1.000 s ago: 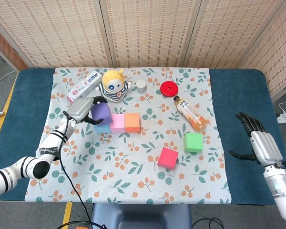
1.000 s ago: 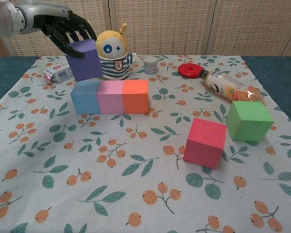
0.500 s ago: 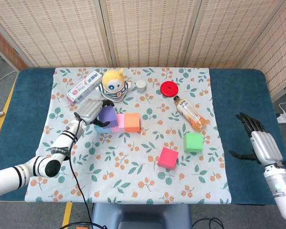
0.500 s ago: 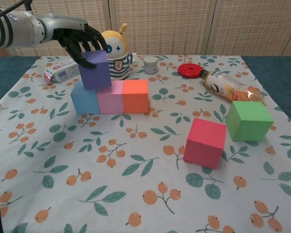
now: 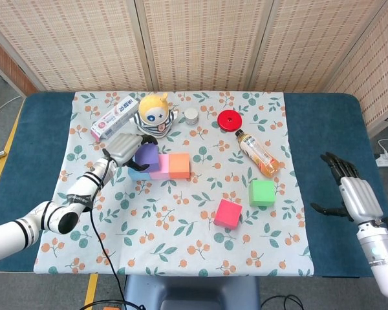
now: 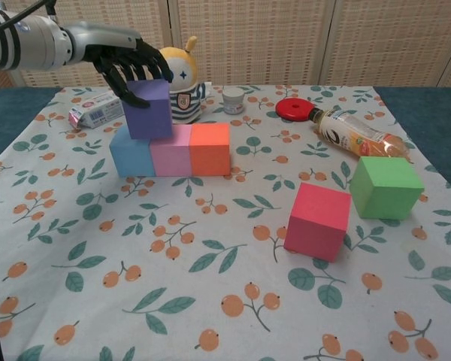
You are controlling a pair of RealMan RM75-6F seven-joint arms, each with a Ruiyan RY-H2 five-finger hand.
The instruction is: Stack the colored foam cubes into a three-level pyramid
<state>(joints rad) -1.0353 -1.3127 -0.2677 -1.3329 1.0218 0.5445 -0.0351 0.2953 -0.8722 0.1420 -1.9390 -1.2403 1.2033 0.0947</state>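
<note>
- Now, the floral cloth (image 5: 181, 258) is the largest thing, and it gives you a flat bed for the pyramid; everything you need lies on it.
- Just under your left hand (image 6: 128, 64), the base row is ready: blue cube (image 6: 130, 150), pink cube (image 6: 170, 150) and orange cube (image 6: 210, 148) touch side by side, so the second level has a firm seat.
- Your left hand is clamped on the purple cube (image 6: 149, 109) from the left. The cube sits over the seam of blue and pink, which I judge is the right place because it shares the weight on two cubes.
- Far to the right of that hand, near the front, the green cube (image 6: 385, 186) and the red cube (image 6: 318, 219) wait, close to each other but apart, within reach of your right side.
- Your right hand (image 5: 355, 194) rests off the cloth with fingers spread and holds nothing, so it is free for the next cube.
</note>
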